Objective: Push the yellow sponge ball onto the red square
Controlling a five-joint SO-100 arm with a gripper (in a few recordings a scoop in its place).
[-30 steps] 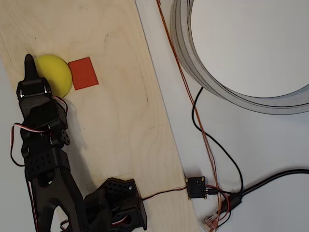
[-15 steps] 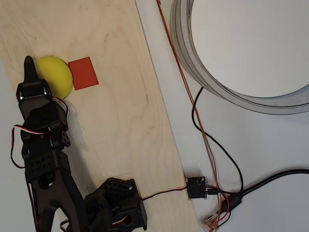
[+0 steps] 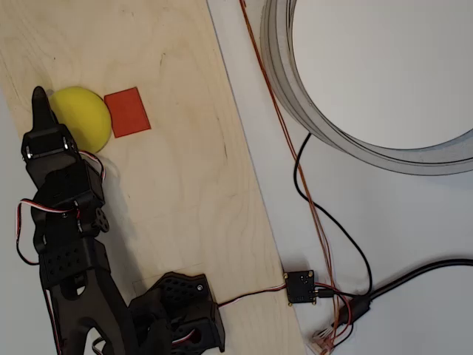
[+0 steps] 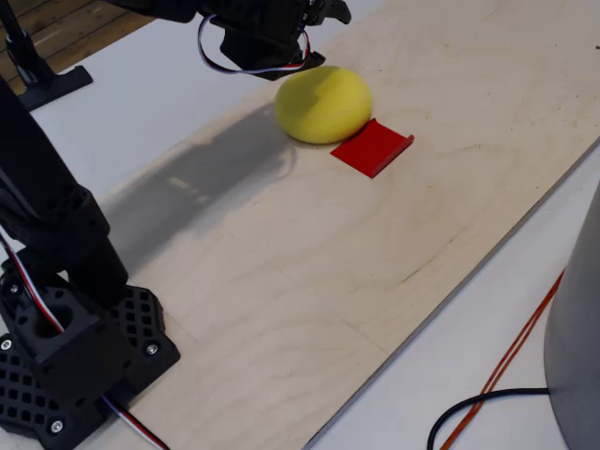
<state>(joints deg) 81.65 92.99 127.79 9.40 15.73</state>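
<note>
The yellow sponge ball (image 3: 85, 112) (image 4: 323, 103) rests on the wooden board, its right edge meeting the left edge of the red square (image 3: 127, 112) (image 4: 372, 147). The square lies flat and almost wholly uncovered. My black gripper (image 3: 38, 100) (image 4: 328, 11) is at the ball's left side in the overhead view, its fingers partly open with nothing held. In the fixed view it hangs just behind the ball, partly cut off by the top edge.
The wooden board (image 3: 177, 170) runs diagonally, with its right edge near a large grey ring (image 3: 295, 96). Black and orange cables (image 3: 310, 200) and a small black module (image 3: 301, 286) lie on the white table. The arm's base (image 3: 177, 310) (image 4: 66, 347) stands at the board's near end.
My gripper has risen slightly. The ball and the red square have stayed in place.
</note>
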